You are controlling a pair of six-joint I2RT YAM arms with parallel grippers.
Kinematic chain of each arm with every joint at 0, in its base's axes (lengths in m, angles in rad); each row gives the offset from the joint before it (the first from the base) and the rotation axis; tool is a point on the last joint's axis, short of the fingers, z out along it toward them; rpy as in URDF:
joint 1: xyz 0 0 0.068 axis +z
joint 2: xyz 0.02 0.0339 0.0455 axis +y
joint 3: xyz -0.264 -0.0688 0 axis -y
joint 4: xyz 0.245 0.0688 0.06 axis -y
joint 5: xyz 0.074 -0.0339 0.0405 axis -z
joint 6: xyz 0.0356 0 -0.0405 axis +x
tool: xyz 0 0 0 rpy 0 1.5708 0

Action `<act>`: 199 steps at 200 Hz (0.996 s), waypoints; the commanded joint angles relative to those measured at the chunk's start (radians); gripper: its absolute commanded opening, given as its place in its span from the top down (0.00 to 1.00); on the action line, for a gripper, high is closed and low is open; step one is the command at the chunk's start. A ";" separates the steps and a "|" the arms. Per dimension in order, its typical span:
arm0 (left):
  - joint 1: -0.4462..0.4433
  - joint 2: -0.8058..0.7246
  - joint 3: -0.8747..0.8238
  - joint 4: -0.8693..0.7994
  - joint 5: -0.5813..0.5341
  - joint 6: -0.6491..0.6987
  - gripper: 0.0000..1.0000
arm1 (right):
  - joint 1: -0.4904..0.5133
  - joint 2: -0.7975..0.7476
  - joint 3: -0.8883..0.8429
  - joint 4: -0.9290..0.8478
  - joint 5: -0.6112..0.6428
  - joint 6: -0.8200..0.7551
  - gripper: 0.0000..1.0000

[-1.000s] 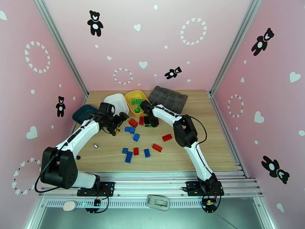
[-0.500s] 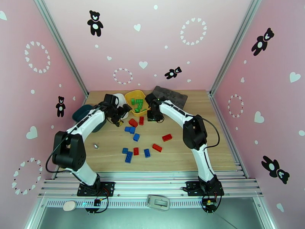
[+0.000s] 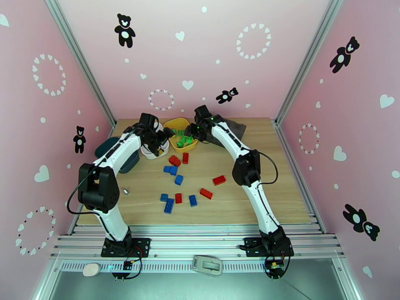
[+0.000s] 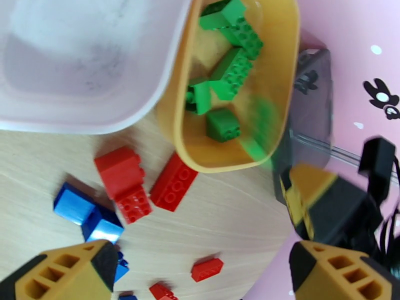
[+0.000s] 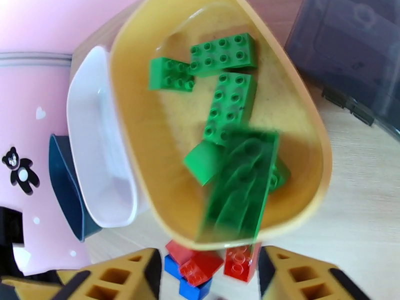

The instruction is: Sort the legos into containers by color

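1. The left jaws stand wide with nothing between the fingers (image 4: pixel 70 271). In the top view they hang over the near end of the white tray (image 4: pixel 75 116).
2. The right jaws are parted and hang above the yellow tray (image 5: pixel 322 161), one finger (image 5: pixel 135 271) at each side of the wrist view.
3. A long green brick (image 5: pixel 240 186) shows blurred just ahead of the right jaws and touches neither finger (the tray under it is sharp).
4. The other green bricks (image 5: pixel 222 55) lie inside the yellow tray, several of them close together.
5. The white tray sits against the yellow tray's side. The dark teal tray (image 5: pixel 65 196) sits at the white tray's other side, by the worktop's (image 3: pixel 280 186) left edge.
6. Red bricks (image 4: pixel 122 181) and blue bricks (image 4: pixel 87 213) lie loose on the worktop. Some are just in front of the trays and others are nearer the arms' bases.
7. A dark grey organizer box (image 5: pixel 350 46) lies flat beside the yellow tray, at the back.
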 commanded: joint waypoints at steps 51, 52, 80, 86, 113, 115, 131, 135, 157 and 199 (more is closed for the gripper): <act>-0.026 -0.136 -0.120 -0.147 -0.119 0.123 0.05 | 0.008 -0.090 -0.006 -0.043 -0.022 -0.102 0.41; -0.028 -0.139 -0.123 -0.149 -0.121 0.124 0.05 | 0.008 -0.094 -0.009 -0.043 -0.020 -0.104 0.42; -0.080 -0.232 -0.229 -0.199 -0.185 0.165 0.07 | 0.021 -0.211 -0.148 -0.067 0.015 -0.165 0.41; -0.093 -0.254 -0.253 -0.210 -0.200 0.167 0.07 | 0.024 -0.236 -0.181 -0.077 0.022 -0.179 0.41; -0.180 -0.360 -0.365 -0.256 -0.254 0.171 0.08 | 0.053 -0.361 -0.392 -0.093 0.055 -0.247 0.41; -0.187 -0.368 -0.370 -0.259 -0.257 0.171 0.08 | 0.055 -0.374 -0.410 -0.092 0.058 -0.251 0.41; -0.247 -0.430 -0.438 -0.276 -0.281 0.167 0.08 | 0.074 -0.463 -0.561 -0.070 0.080 -0.271 0.40; -0.265 -0.444 -0.451 -0.281 -0.290 0.165 0.08 | 0.080 -0.486 -0.599 -0.063 0.084 -0.272 0.40; -0.369 -0.507 -0.535 -0.305 -0.329 0.140 0.09 | 0.100 -0.593 -0.791 -0.023 0.097 -0.263 0.40; -0.557 -0.540 -0.676 -0.257 -0.338 0.049 0.13 | 0.150 -0.744 -1.054 0.028 0.114 -0.218 0.40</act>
